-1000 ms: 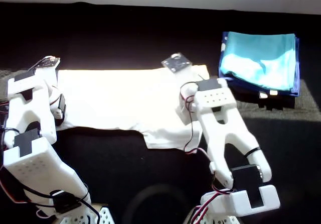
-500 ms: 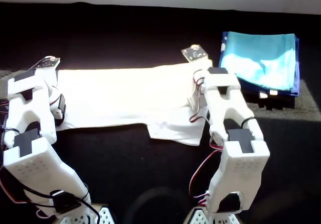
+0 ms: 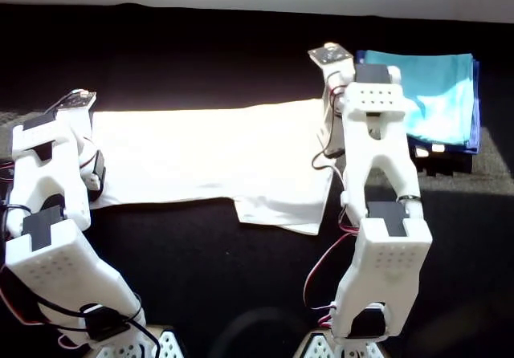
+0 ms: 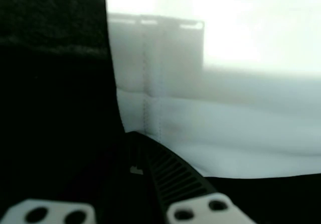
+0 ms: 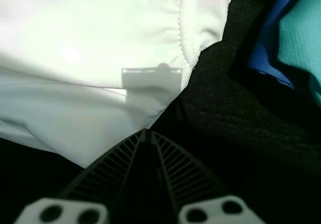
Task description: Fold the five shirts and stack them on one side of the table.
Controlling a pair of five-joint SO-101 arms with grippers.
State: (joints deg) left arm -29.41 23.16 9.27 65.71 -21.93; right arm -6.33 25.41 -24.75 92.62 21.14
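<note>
from the high view a white cloth shirt (image 3: 201, 153) lies folded in half lengthwise on the black desk (image 3: 201, 53) beside a teal-topped folded stack (image 3: 434, 93); in the left wrist view the left gripper (image 4: 134, 136) has its jaws pinched on the shirt's edge; in the right wrist view the right gripper (image 5: 145, 133) has its jaws closed on the hem, so i judge this shirt's further folding remains.

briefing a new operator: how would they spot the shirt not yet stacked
On the black cloth-covered table, look at the sunlit middle strip. The long white fabric shirt lies only folded in half there, unlike the fully folded teal shirt topping the stack at the far right.
</note>
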